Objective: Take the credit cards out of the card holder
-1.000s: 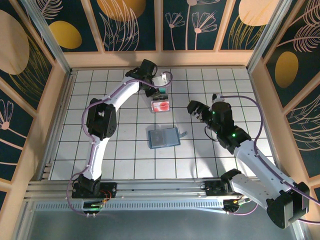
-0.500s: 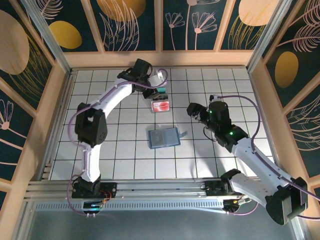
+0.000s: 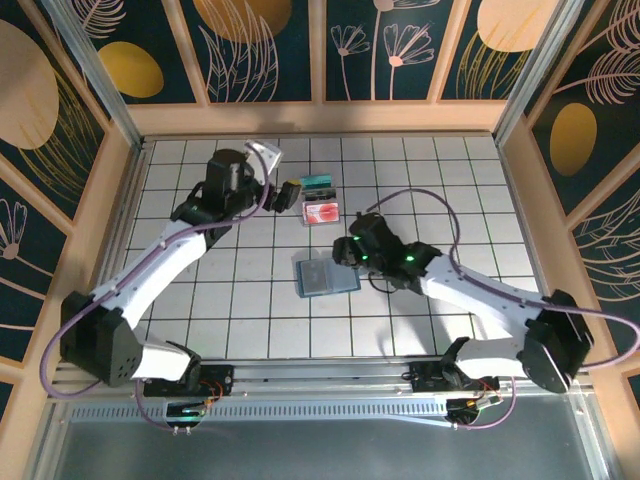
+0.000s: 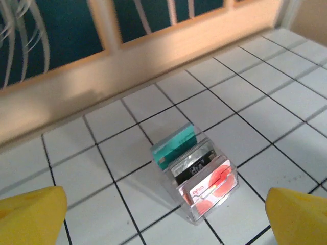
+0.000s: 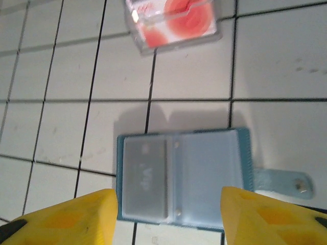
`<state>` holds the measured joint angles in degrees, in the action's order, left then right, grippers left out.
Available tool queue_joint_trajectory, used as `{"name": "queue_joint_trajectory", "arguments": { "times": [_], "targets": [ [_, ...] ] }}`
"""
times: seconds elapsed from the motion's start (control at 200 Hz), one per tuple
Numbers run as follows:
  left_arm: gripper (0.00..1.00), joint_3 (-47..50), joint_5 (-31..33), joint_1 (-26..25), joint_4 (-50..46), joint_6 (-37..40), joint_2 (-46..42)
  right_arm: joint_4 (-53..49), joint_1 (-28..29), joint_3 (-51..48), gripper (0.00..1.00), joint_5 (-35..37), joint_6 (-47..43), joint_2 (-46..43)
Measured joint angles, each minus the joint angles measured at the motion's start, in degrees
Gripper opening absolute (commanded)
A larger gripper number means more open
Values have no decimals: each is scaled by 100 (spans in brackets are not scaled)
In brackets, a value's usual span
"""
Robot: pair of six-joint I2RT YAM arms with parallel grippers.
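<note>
**Base:** Jaws, both sides?

**Me:** Left gripper (image 3: 288, 194) spread wide, gripping nothing, just left of the teal card (image 3: 318, 184) and red-marked card (image 3: 322, 211), far middle. Right gripper (image 3: 343, 250) parted, fingers (image 5: 66, 214) straddling the card holder (image 3: 326, 276), which lies open flat mid-table. Contact: can't tell.

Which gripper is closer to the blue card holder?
Right. The right gripper hovers over the card holder; the left gripper is farther off, beside the teal card.

a lab test cell: gridded white table (image 3: 250, 330), painted panel walls (image 3: 270, 50).
</note>
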<state>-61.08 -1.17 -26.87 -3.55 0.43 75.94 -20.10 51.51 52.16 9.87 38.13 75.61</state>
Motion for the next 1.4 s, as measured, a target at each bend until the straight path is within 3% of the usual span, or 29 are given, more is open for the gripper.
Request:
{"name": "queue_joint_trajectory", "arguments": {
  "times": [0.255, 0.571, 1.166, 1.401],
  "targets": [
    [99, 1902, 1211, 4, 323, -2017, -1285, -413, 654, 999, 56, 20, -184, 1624],
    [99, 3403, 1696, 15, 470, -3567, -2564, -776, 809, 1552, 58, 28, -337, 2730],
    [99, 3720, 1818, 15, 697, -4148, -2538, -822, 811, 1637, 66, -136, -426, 3145],
    [99, 3720, 1816, 15, 728, -4151, -2485, -817, 811, 1637, 59, -136, -485, 3202]
  ]
}}
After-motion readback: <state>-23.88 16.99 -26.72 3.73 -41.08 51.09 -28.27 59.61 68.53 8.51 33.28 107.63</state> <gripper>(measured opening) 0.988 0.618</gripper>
